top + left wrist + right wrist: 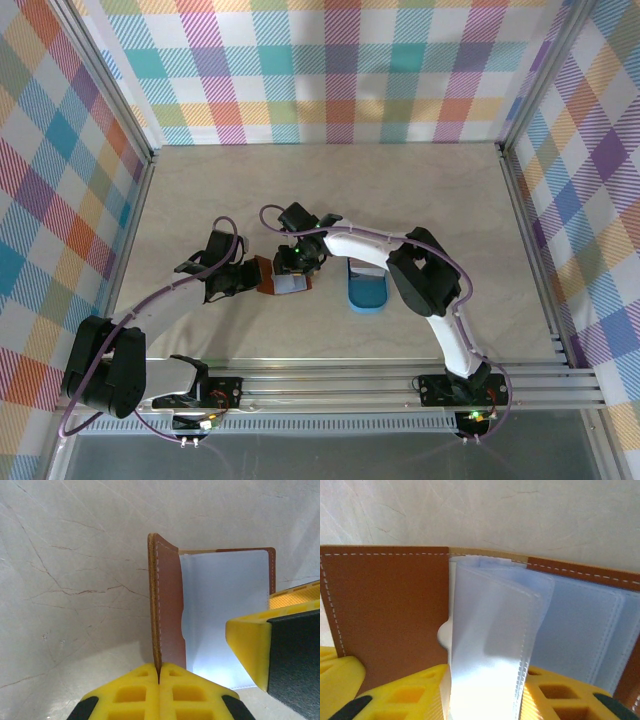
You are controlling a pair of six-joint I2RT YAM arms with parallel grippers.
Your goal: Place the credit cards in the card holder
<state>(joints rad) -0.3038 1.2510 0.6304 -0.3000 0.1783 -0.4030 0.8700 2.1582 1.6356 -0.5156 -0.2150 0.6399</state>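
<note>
Stitched brown leather card holder (167, 605) stands open; my left fingers (132, 692) pinch its cover edge, my right fingers (420, 680) clasp its frosted plastic sleeves (490, 630).

Blue oval plastic tray (366, 298) is lying flat on the pale beige marble-patterned table top (330, 190), right of centre toward the near side, its long axis running near to far. Fine brown veins are showing across the table surface in the wrist views. Multicoloured plaid fabric walls (330, 70) are enclosing the table on three sides, with bare aluminium frame posts (115, 95) running up the corners and a slotted aluminium rail (330, 385) crossing the near edge.
</note>
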